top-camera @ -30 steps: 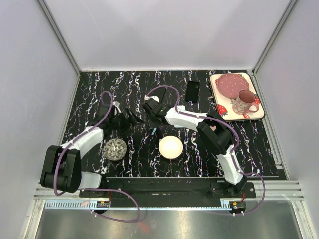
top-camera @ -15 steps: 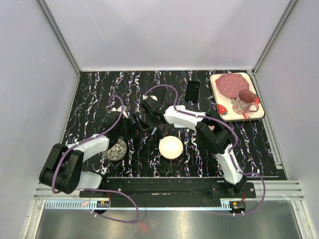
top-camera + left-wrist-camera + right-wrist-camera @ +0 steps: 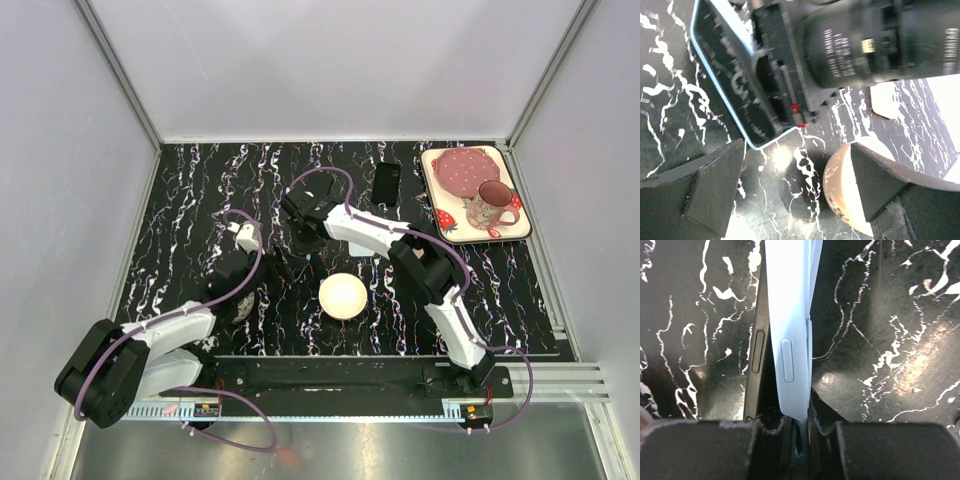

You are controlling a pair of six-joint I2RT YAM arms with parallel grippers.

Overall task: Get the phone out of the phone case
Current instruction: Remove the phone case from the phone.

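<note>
Now the right hand (image 3: 800,436) pinches the soft light-blue phone case (image 3: 790,315); next, the open left hand (image 3: 792,170) should grab the flat black phone (image 3: 756,352).

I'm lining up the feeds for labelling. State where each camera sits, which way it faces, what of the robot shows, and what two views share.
Top external: above and behind the arm bases, looking down on the table; both arms show.
Right wrist: on the right arm, looking along the edge of the phone case; the right gripper shut on it.
Left wrist: on the left arm, facing that case; the left gripper open at the bottom.
Shared: both wrist views show the case.
</note>
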